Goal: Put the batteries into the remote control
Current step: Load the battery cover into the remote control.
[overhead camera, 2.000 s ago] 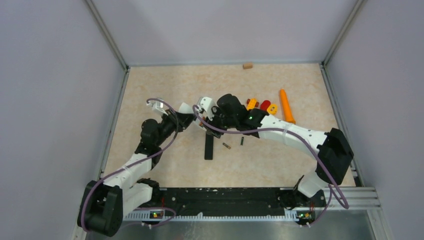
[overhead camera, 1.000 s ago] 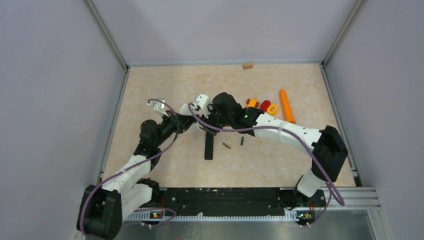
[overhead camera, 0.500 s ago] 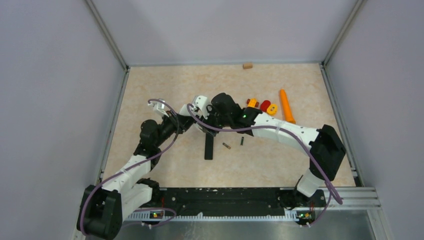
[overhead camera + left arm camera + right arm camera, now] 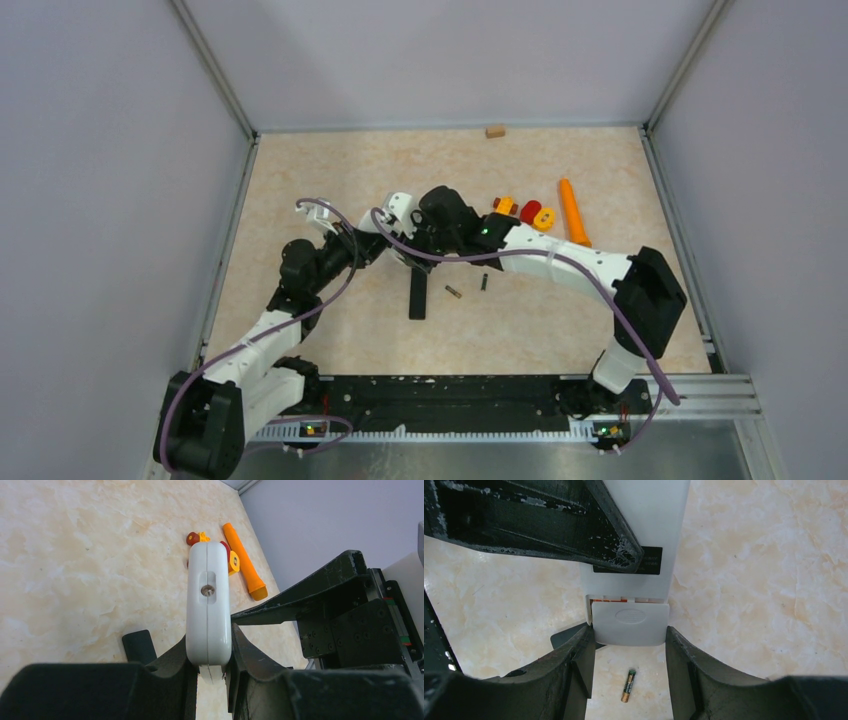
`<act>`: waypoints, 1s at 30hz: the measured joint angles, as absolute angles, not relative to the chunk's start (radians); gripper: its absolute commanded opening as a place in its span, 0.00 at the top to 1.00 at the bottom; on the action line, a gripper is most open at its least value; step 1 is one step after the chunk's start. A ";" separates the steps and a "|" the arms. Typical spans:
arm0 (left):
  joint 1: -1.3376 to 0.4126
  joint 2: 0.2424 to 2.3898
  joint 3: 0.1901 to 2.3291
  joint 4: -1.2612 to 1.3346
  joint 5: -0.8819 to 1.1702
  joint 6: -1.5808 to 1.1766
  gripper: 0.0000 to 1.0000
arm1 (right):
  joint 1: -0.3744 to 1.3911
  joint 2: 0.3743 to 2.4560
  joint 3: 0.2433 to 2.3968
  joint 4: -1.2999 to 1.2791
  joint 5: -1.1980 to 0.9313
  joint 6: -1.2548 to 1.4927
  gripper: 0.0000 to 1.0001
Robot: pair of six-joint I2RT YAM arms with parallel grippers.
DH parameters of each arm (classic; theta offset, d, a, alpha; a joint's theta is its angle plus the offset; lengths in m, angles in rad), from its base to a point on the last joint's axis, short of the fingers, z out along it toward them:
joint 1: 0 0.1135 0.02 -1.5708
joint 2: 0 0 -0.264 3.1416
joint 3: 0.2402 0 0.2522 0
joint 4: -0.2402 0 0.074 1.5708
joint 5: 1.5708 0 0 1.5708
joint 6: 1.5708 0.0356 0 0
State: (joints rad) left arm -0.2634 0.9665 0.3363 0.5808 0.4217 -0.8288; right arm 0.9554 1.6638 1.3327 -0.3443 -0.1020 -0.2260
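Note:
The white remote control is held off the table, with my left gripper shut on its broad faces. From the opposite side, my right gripper is shut on the end with the grey battery cover. The cover sits slightly slid out, and an orange strip shows in the gap. One battery lies on the table below the cover and shows in the top view. A second, darker battery lies just to its right. In the top view the two grippers hide most of the remote.
A slim black bar lies on the table under the remote. An orange carrot-shaped cone and small red and yellow toy pieces lie at the right. A small wooden block sits by the back wall.
The right gripper has drifted slightly to the left, and the right arm's elbow has swung left too. Both grips are unchanged, and the batteries and bar have not moved.

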 measured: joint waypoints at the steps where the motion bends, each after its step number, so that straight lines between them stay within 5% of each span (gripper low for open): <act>1: -0.263 0.966 0.336 0.580 0.422 -0.827 1.00 | 0.955 1.666 1.337 -0.347 -0.103 -0.226 0.55; 30: -0.260 0.967 0.352 0.549 0.437 -0.814 1.00 | 0.958 1.697 1.377 -0.387 -0.114 -0.253 0.54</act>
